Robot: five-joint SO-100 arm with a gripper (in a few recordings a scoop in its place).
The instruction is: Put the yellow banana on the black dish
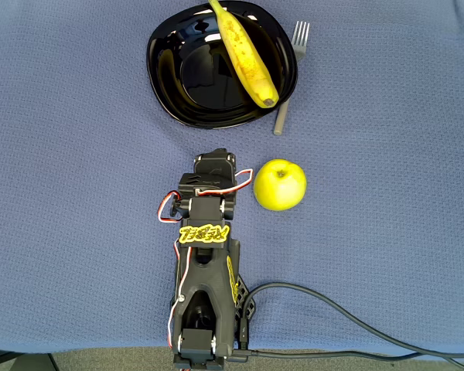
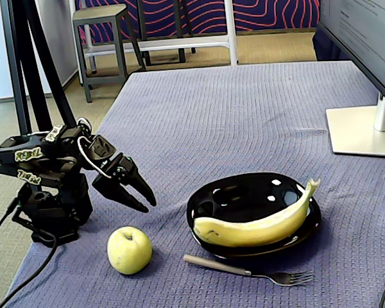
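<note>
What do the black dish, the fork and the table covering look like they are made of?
The black dish: probably glazed ceramic or glass, since its glossy surface shows sharp bright reflections. The fork: matte grey handle, brighter tines, likely metal, possibly plastic. The table covering: blue-grey woven fabric, with a fine ribbed weave visible in both views.

Yellow-green apple (image 1: 279,185): centre of the overhead view; lower left in the fixed view (image 2: 129,250).
Grey fork (image 1: 290,75): upper centre overhead, tines up; bottom centre in the fixed view (image 2: 250,270).
Blue-grey woven cloth (image 1: 387,201): covers table.
Monitor stand (image 2: 362,130): right edge, fixed view.
Stool (image 2: 102,38): upper left.
</note>
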